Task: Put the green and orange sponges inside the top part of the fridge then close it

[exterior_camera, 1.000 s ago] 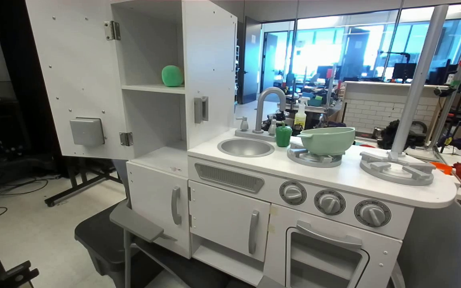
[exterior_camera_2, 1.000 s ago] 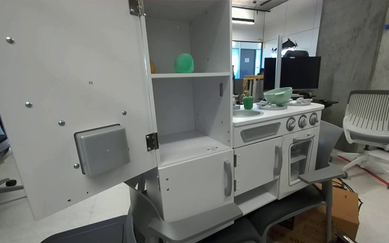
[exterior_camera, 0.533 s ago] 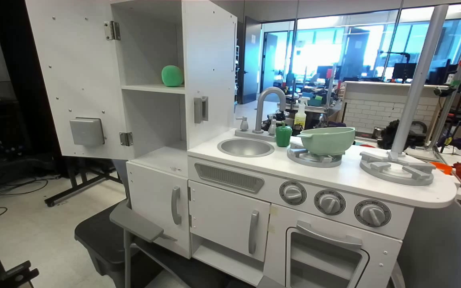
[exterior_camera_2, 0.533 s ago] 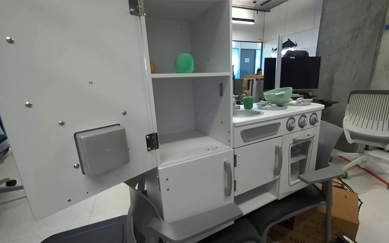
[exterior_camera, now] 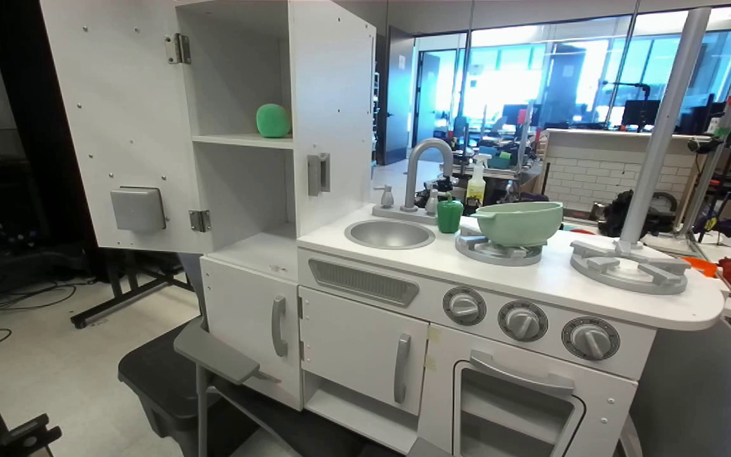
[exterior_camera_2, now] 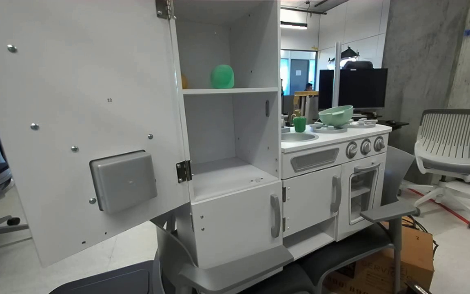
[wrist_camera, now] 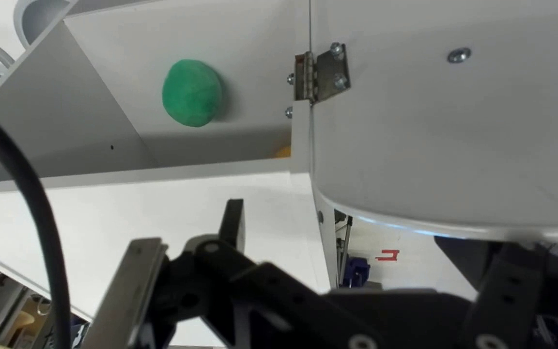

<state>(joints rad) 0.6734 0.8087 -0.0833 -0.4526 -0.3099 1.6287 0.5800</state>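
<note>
The green sponge [exterior_camera: 273,120] sits on the upper shelf of the white toy fridge; it also shows in an exterior view [exterior_camera_2: 222,76] and the wrist view [wrist_camera: 192,93]. The orange sponge [exterior_camera_2: 184,81] is on the same shelf, mostly hidden by the frame at the hinge side; a sliver shows in the wrist view [wrist_camera: 284,152]. The fridge door [exterior_camera_2: 72,98] stands wide open; it also shows in the wrist view [wrist_camera: 453,140]. My gripper [wrist_camera: 379,221] is open and empty, above the fridge top near the hinge side. Its right fingertip is in front of the door edge.
The fridge top [wrist_camera: 177,213] lies under the left finger. A black cable [wrist_camera: 32,194] hangs at the left of the wrist view. A green toy pepper [exterior_camera: 449,214] and a pale green bowl [exterior_camera: 521,223] stand on the counter. Grey chairs [exterior_camera_2: 235,265] stand in front.
</note>
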